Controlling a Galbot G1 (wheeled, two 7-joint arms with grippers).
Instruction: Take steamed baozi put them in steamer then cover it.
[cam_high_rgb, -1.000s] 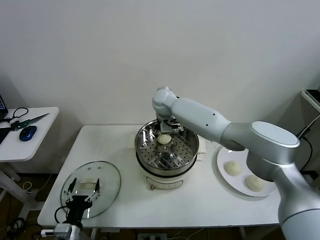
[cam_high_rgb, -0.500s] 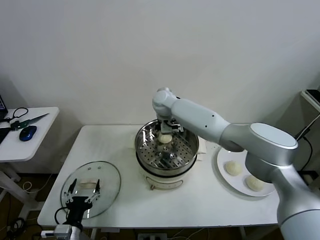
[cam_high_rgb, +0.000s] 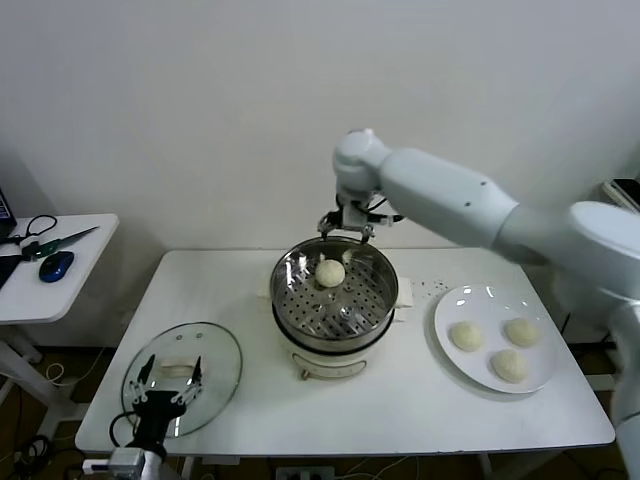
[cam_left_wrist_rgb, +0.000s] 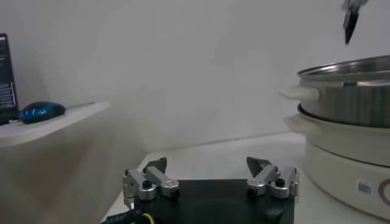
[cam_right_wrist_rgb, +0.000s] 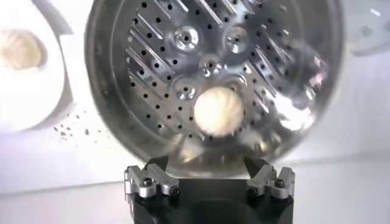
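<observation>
Risen since before, right end effector (cam_high_rgb: 346, 228) apart above steamer (cam_high_rgb: 380, 292), one baozi (cam_high_rgb: 331, 272) inside, left end effector (cam_high_rgb: 167, 384) apart.

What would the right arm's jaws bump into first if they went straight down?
Probably the far rim of the shiny steel steamer basket, or its perforated floor beside the single cream-white bun; depth is unclear. The right gripper is open.

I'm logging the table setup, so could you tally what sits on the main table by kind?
Buns: 4, with 1 in the steamer and 3 on the plate
Steamer: 1
Glass lid: 1
Plate: 1
Total: 7
</observation>
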